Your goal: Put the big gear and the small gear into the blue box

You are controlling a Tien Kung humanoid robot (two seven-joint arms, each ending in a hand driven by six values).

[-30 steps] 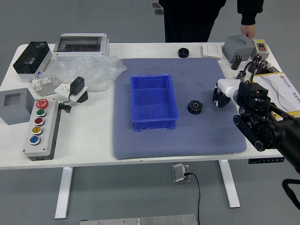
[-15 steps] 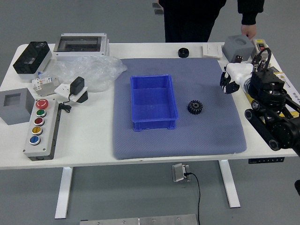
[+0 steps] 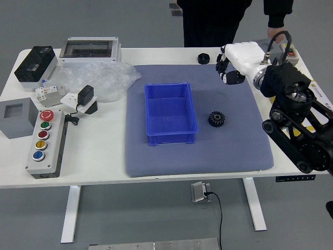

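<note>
Black toothed gear [image 3: 216, 119]: lies flat on the blue-grey mat [image 3: 208, 156], at three o'clock from the blue box [image 3: 170, 117] and apart from it; big or small one, cannot tell. Blue box stands upright on the mat. Round black part [image 3: 203, 58] sits on the white table [image 3: 104, 166] beyond the mat's far edge, at one o'clock from the box; teeth not resolved at this scale. Robot's right hand [image 3: 233, 66] is over the mat's far right portion, at one o'clock from the toothed gear; its state, apart, together or clamped on something, cannot be told. Its arm reaches in from three o'clock, partly covering a yellow-edged tray [image 3: 326, 97]. Outward from the box: crumpled clear plastic bag [image 3: 99, 80] at ten o'clock, push-button control box [image 3: 43, 148] between eight and nine, grey block [image 3: 17, 119] at nine. Person in dark clothing [image 3: 210, 21] stands at the far edge, at one o'clock; the person's hand [image 3: 276, 34] hangs lowered at two o'clock.
</note>
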